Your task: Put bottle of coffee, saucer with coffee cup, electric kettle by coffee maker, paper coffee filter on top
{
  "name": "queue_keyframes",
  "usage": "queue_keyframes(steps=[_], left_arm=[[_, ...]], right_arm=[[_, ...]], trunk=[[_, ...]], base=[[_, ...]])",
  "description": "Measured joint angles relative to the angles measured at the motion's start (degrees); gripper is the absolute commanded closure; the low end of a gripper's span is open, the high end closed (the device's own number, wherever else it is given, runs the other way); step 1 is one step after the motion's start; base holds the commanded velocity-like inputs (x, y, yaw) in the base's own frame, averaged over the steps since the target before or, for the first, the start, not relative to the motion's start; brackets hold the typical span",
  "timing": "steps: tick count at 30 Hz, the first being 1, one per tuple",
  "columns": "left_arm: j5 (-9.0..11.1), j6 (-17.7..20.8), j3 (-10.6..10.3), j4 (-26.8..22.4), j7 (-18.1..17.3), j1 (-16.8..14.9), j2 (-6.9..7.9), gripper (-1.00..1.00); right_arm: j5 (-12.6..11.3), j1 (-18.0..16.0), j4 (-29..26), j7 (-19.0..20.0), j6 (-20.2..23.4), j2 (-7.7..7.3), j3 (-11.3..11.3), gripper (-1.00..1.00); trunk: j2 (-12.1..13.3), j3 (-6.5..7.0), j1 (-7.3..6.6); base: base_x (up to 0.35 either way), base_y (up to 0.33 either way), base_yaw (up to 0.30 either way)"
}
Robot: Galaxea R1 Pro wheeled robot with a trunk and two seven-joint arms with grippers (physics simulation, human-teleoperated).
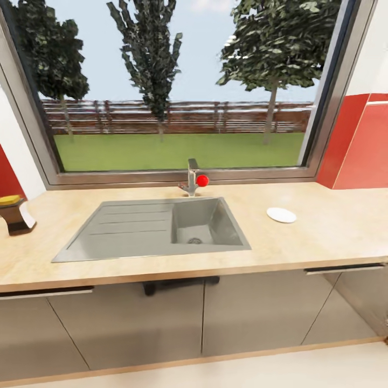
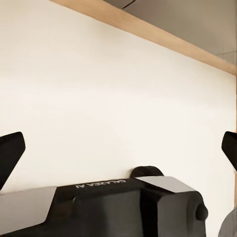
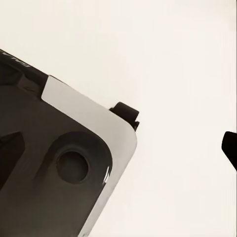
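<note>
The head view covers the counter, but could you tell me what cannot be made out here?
- Bottle of coffee: cut off by the head view's left edge.
- Left gripper: fingertips at both picture edges, wide apart.
- Right gripper: left finger blends into the robot's dark body.

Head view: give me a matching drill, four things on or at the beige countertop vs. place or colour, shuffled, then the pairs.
Things:
1. small flat round white saucer
2. inset grey sink
3. round knob on the metal tap
4. dark brown jar with a yellow-gold lid

Descriptions:
A. red
B. at the picture's left edge, partly cut off
C. on bare worktop, to the right of the basin
D. set into the middle of the light beige wood-look countertop

Pairs: 1-C, 2-D, 3-A, 4-B
</note>
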Motion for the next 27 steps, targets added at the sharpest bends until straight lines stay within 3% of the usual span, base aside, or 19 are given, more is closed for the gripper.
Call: queue_keyframes(steps=[6,27], left_arm=[[-0.01,0.00,-0.03,-0.05,3.42,0.00,-0.44,-1.00],[-0.07,0.01,-0.11,-0.06,3.88,-0.01,-0.77,-1.00]], right_arm=[[-0.30,0.02,0.01,0.01,-0.09,-0.01,0.04,-1.00],[-0.36,0.00,0.00,-0.02,-0.03,0.07,0.04,-1.00]], trunk=[[0.00,0.00,0.01],[0.00,0.00,0.01]], base=[[0.018,-0.327,-0.005],[0.001,-0.337,0.000]])
